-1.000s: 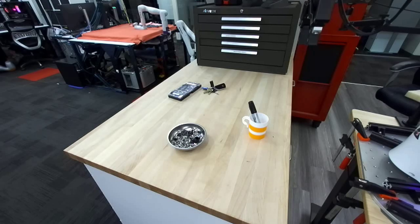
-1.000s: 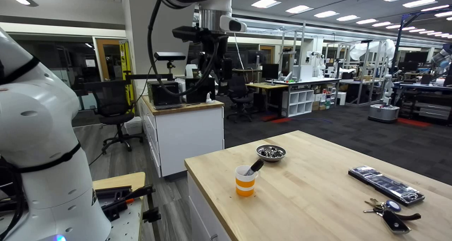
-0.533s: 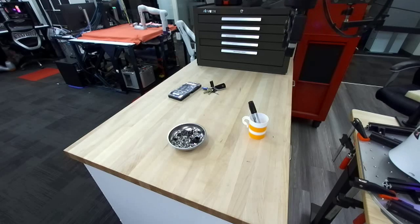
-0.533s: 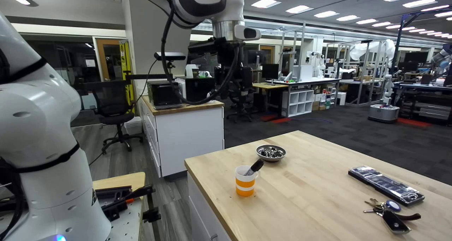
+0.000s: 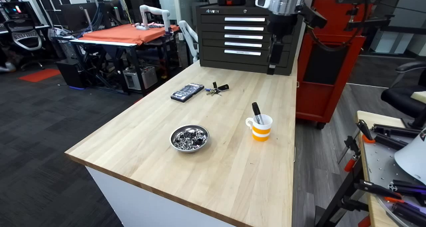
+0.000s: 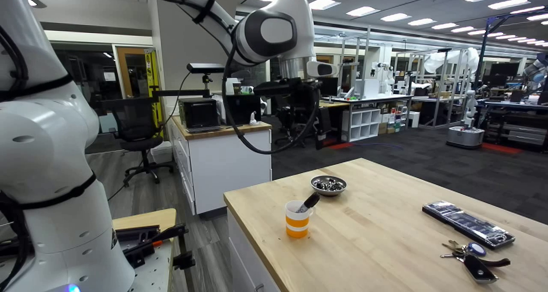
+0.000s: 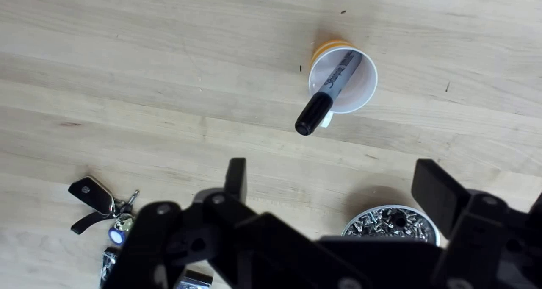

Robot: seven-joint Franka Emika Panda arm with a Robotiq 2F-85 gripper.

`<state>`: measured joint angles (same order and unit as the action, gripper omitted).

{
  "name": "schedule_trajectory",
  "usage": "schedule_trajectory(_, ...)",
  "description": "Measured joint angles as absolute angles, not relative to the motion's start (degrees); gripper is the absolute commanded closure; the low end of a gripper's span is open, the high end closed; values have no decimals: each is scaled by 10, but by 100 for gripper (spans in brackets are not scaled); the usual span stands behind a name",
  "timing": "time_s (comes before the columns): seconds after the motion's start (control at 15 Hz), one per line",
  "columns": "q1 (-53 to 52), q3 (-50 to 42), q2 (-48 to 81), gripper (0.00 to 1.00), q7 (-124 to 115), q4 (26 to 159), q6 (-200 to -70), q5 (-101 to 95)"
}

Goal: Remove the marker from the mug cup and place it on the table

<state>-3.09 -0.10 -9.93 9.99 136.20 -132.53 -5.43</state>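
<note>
The grey marker leans, black cap up, in the white-and-orange mug, at the worktop's right in an exterior view; the tool is spread apart.

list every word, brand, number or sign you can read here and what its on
"Sharpie" on the marker, in the wrist view; finer print along it is too small to read.
Logo on the tool chest, in an exterior view: too blurred.
Round emblem on the key fob: too small to read.
Pale sheet in the background: too far to read.
</note>
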Motion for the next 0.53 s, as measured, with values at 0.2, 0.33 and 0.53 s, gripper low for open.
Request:
schedule_trajectory(0.2,-30,-1,-67,0,96,1345,-1335,-57)
schedule_trajectory(0.33,-30,-1,-66,0,95,1342,-1335,-57)
schedule_trajectory(0.53,-30,-1,-66,0,94,1341,-1335,-57)
